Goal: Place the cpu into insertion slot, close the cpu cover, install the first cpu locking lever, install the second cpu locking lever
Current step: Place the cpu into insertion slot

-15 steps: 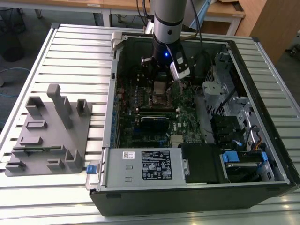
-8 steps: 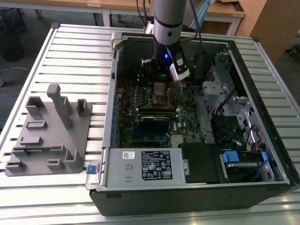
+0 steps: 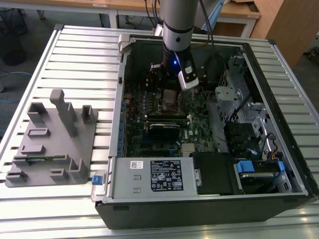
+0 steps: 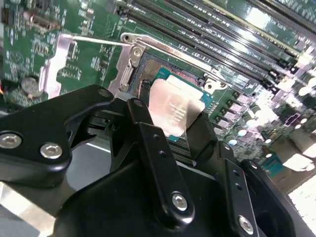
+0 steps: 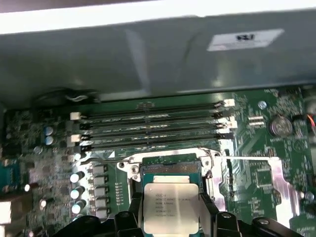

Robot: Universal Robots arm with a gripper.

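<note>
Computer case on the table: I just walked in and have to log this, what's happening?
The arm reaches into the open computer case. Its gripper is shut on the cpu, holding it just above the insertion slot on the motherboard. The chip looks tilted in the second wrist view and is not seated yet.

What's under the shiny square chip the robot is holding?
The insertion slot lies under the cpu, which the tool grips. The slot's far edge shows past the cpu. Its middle is covered by the cpu and the tool, so it cannot be seen.
</note>
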